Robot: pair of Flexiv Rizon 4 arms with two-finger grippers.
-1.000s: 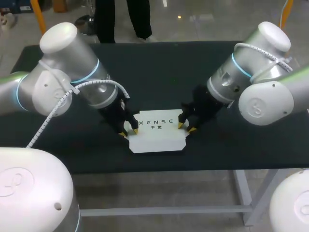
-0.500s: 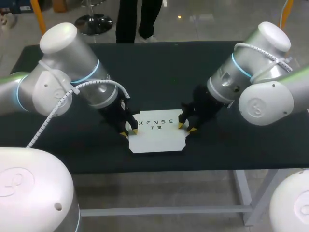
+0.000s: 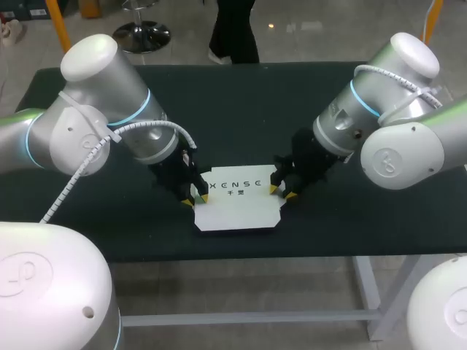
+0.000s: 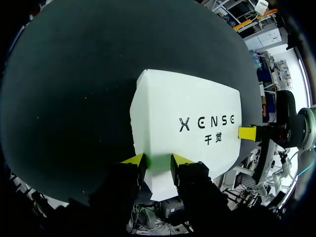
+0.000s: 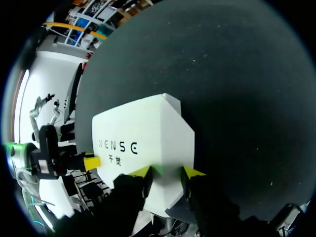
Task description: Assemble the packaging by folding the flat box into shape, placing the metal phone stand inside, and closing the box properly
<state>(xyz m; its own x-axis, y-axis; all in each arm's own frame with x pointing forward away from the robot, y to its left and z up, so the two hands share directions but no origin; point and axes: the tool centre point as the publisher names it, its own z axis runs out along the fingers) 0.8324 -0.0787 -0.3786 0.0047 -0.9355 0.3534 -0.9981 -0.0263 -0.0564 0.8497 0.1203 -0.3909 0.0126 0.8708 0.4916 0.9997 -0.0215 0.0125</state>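
A robotics lab: left arm (image 3: pixel 109 124) and right arm (image 3: pixel 379 117), white-grey with cabling, over a black table (image 3: pixel 241 95) beneath their fingers (image 3: pixel 205 197), on a metal frame (image 3: pixel 241 319).

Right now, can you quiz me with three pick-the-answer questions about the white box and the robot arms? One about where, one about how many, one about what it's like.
1. Where is the white box?
A) on a shelf
B) between the two grippers
C) on the floor

2. How many grippers are at the white box?
A) none
B) one
C) two

3. How is the white box?
A) with its sides bent down
B) folded up tall
C) torn in half

Answers:
1 B: it lies on the table with the left gripper at one side edge and the right gripper at the other.
2 C: one is at each side.
3 A: the wrist views show its side panels bent down from the printed top.
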